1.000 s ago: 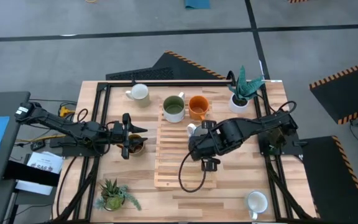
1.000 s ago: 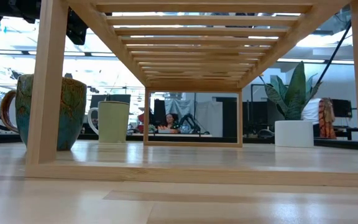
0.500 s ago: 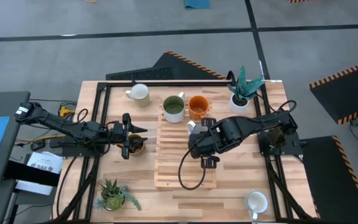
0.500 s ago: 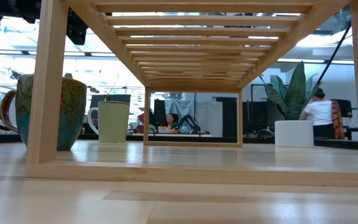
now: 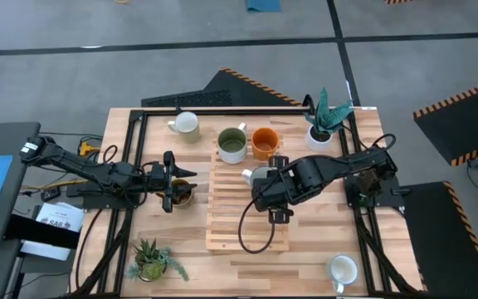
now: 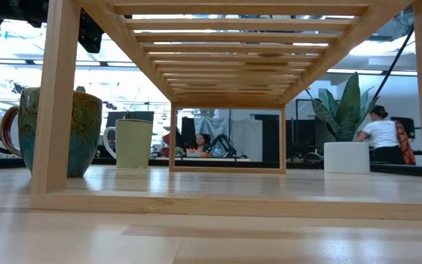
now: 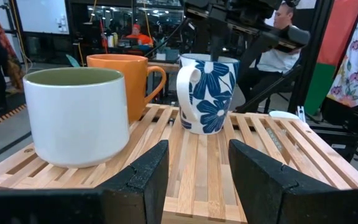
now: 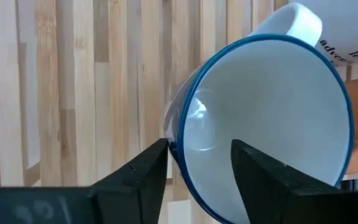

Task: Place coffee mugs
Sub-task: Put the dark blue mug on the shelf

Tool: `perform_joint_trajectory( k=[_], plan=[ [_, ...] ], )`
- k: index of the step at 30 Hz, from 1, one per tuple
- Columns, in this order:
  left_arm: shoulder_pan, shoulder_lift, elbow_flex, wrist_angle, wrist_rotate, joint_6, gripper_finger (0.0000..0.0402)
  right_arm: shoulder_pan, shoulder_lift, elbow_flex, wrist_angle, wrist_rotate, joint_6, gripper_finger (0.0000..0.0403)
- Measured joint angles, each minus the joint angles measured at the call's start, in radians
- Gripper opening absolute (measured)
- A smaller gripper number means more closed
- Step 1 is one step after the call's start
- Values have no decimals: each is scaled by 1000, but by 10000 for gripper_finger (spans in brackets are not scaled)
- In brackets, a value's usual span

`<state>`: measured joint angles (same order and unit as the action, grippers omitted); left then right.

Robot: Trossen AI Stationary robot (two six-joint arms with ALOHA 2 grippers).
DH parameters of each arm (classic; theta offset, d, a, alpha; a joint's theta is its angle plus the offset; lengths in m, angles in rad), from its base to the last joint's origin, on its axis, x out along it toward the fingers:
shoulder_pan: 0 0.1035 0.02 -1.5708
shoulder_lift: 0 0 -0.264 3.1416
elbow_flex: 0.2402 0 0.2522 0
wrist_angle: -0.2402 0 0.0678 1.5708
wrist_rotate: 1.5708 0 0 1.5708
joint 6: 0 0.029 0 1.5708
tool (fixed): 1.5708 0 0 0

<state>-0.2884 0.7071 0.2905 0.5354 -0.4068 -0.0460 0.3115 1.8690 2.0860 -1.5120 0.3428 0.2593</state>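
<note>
A white mug with blue flowers (image 7: 207,93) stands upright on the slatted wooden rack (image 5: 231,224), beside an orange mug (image 7: 120,78) and a pale mug with an olive inside (image 7: 76,118). My right gripper (image 8: 197,149) reaches down over the flowered mug (image 5: 260,176), open, with its rim between the fingers. My left gripper (image 7: 197,155) is open and holds nothing. It hovers left of the rack, above a dark mug (image 5: 182,193) that stands on the table. Two white mugs stand on the table, one at the far left (image 5: 187,124) and one at the near right (image 5: 343,269). My right gripper comes from above, astride the flowered mug's rim (image 8: 178,140). One finger (image 8: 257,171) is inside the mug and the other (image 8: 138,174) is outside. I cannot tell whether either finger touches the wall. The mug rests upright on the rack's slats.
A white pot with a teal plant (image 5: 324,124) stands at the far right. A small spiky plant (image 5: 152,259) stands at the near left. The rack's near half is bare slats. People show in the room beyond the table (image 6: 383,132).
My right gripper has spread its fingers at the flowered mug's rim and shifted slightly toward the far edge. More of the mug now shows beside it on the rack. A person has shifted a little in the room behind the table.
</note>
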Motion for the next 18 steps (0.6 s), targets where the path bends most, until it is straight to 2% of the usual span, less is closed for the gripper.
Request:
perform_joint_trajectory(
  k=[13, 18],
  plan=[
    [0, 0, 0, -3, -32, 0, 151, 0, -29, 3, -32, 0, -7, 210],
    [0, 0, 0, -5, -32, 0, 151, 3, -61, 65, -58, 1, -6, 210]
  ],
)
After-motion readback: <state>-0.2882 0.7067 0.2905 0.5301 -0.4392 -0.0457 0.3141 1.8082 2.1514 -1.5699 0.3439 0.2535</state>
